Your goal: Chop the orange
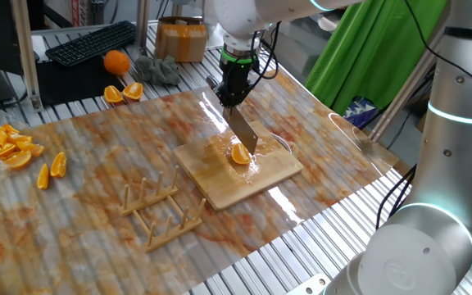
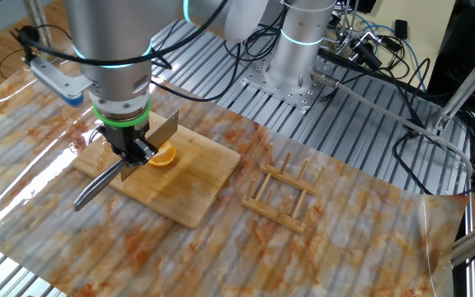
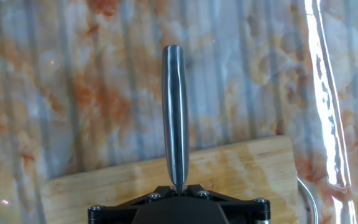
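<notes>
The orange (image 1: 240, 154) is a small cut crescent lying on the wooden board (image 1: 220, 184) in the middle of the table. My gripper (image 1: 229, 92) hangs just above it, shut on a knife whose broad blade (image 1: 245, 131) slants down above the piece. In the other fixed view the orange (image 2: 162, 157) shows beside the gripper (image 2: 134, 150), with the blade (image 2: 165, 132) behind it and the steel handle (image 2: 97, 186) sticking out low to the left over the board (image 2: 196, 177). The hand view shows the handle (image 3: 174, 112) running straight out from the gripper (image 3: 176, 186) past the board's edge (image 3: 241, 168).
A wooden rack (image 1: 158, 205) lies near the board. A whole orange (image 1: 116, 61), two wedges (image 1: 123, 93), a heap of wedges (image 1: 6, 146) and two more pieces (image 1: 52, 170) sit to the left. A keyboard (image 1: 93, 41), a cloth (image 1: 158, 70) and a box (image 1: 180, 39) stand behind.
</notes>
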Robot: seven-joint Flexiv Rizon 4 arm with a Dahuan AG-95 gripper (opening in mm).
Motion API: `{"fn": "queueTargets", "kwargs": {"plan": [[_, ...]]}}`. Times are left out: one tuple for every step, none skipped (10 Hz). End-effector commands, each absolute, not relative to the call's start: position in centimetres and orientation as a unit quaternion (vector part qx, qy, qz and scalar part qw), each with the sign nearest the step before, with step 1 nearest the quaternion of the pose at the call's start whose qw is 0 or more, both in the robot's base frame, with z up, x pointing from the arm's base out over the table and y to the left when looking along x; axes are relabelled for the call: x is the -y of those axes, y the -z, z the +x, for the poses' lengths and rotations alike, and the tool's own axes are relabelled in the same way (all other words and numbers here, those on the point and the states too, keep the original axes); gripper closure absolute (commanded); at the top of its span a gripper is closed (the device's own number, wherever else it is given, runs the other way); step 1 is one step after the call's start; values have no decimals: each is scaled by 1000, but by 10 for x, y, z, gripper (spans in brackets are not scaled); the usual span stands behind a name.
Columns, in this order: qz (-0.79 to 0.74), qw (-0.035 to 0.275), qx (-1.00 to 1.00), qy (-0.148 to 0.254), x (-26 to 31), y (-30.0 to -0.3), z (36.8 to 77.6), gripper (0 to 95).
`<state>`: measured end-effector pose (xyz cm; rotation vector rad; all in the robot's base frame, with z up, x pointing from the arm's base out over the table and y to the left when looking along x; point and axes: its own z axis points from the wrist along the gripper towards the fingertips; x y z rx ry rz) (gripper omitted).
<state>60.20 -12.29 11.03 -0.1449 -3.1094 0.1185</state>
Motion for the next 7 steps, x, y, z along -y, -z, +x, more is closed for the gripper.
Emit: {"fn": "queueTargets", "kwargs": {"plan": [[-71, 19, 996, -39, 123, -110, 601, 950], [-82, 20, 996, -38, 124, -110, 601, 950], [-91, 19, 995, -36, 124, -110, 601, 950], [-95, 19, 995, -37, 124, -110, 601, 950], [-102, 19, 994, -33, 124, -110, 601, 950], [-108, 18, 993, -33, 125, -111, 602, 950], [-110, 17, 993, -33, 126, -111, 602, 950]]}}
